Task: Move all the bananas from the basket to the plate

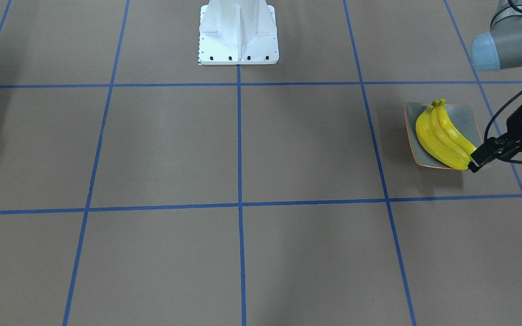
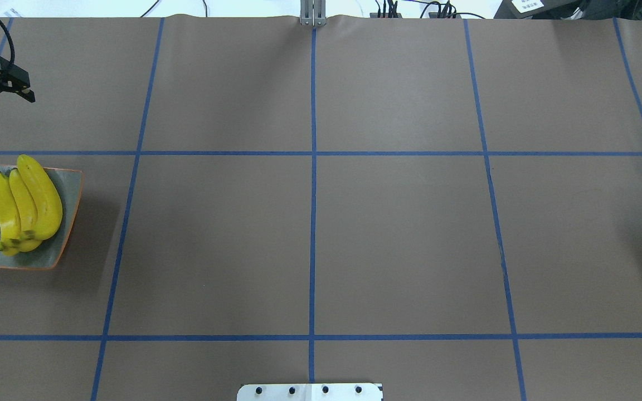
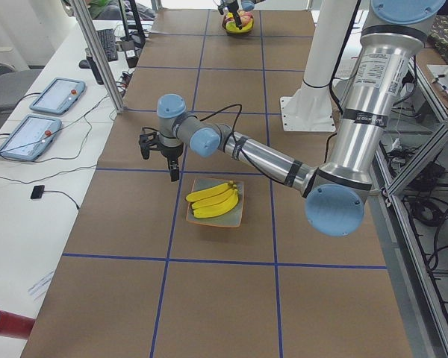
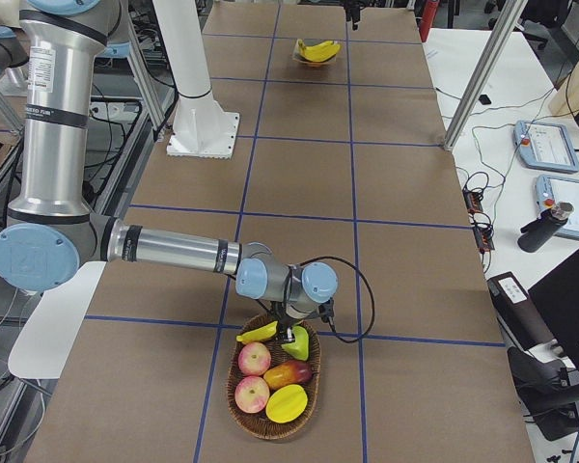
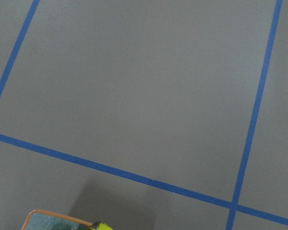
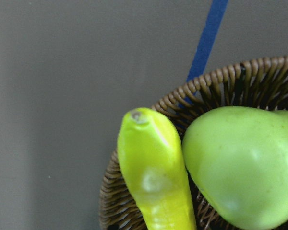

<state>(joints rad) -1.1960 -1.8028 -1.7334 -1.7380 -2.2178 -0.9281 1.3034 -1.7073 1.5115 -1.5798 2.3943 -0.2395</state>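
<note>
Three bananas (image 2: 25,206) are lying side by side on the plate (image 2: 70,192) at the left end of the table (image 2: 399,234). The left gripper (image 2: 8,107) is hovering beyond the plate's far edge, clear of it, with its fingers spread apart and holding nothing. The fourth banana (image 6: 156,177) is lying in the basket (image 6: 216,79) at the right end, touching a green pear (image 6: 240,163), with the right gripper (image 4: 291,326) hanging close above; its finger spacing cannot be told. Blue tape lines (image 2: 313,167) are dividing the brown surface into squares.

Overhead: behind robot, looking down; shares square grey-green orange-rimmed plate (image 2: 70,189) with front.
Front: faces robot, steeply down.
Sides: table ends, distant.
Right wrist: close above round woven wicker basket (image 6: 259,72).
</note>
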